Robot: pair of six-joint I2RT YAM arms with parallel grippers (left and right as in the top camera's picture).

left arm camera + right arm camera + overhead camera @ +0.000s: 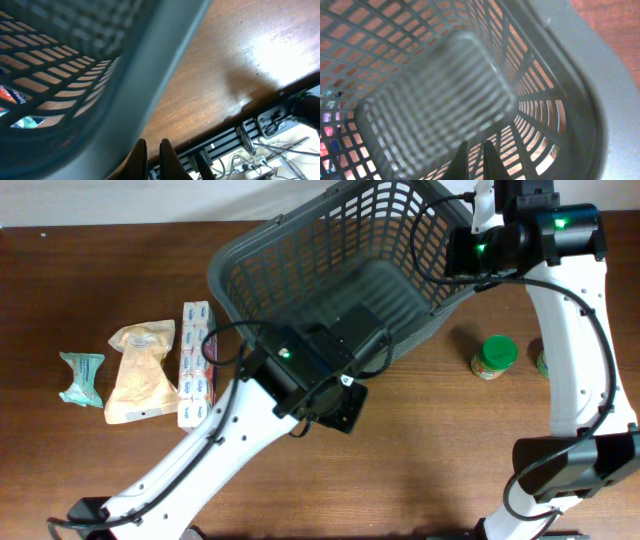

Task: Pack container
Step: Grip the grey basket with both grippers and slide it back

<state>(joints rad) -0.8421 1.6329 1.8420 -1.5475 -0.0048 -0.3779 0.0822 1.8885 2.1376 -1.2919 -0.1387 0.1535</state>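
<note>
The counter [60, 280], dark brown wood, carries everything. The basket [285, 275], dark grey with lattice sides, is by far the biggest thing on it. It lies between the two hands, with its inside and floor open to the overhead view. It looks tipped rather than level, though I cannot tell how far.

The left hand [153, 159] is outside the basket, close against the near long wall. In its wrist view the smooth grey rim band runs slantwise just ahead of the fingers [139, 161], with slotted wall to their left and bare counter to their right. These fingers stand almost together, with only a thin slit between them and nothing seen in it.

The right hand [476, 159] is at the basket's far right corner, looking in. The lattice wall curves round on its right and the blurred floor fills the view ahead. Its fingers [462, 159] are also drawn nearly together; I cannot tell whether they pinch a bar of the lattice.

Well off to the left hand's left, apart from the basket, lies a tan bag [140, 372]. A long white-and-blue box [195, 363] lies just beside it on the side nearer the hand, and a small teal packet [82, 378] lies on the bag's far side. A green-lidded jar [494, 357] stands upright nearer the robot than the right hand, apart from the basket.
</note>
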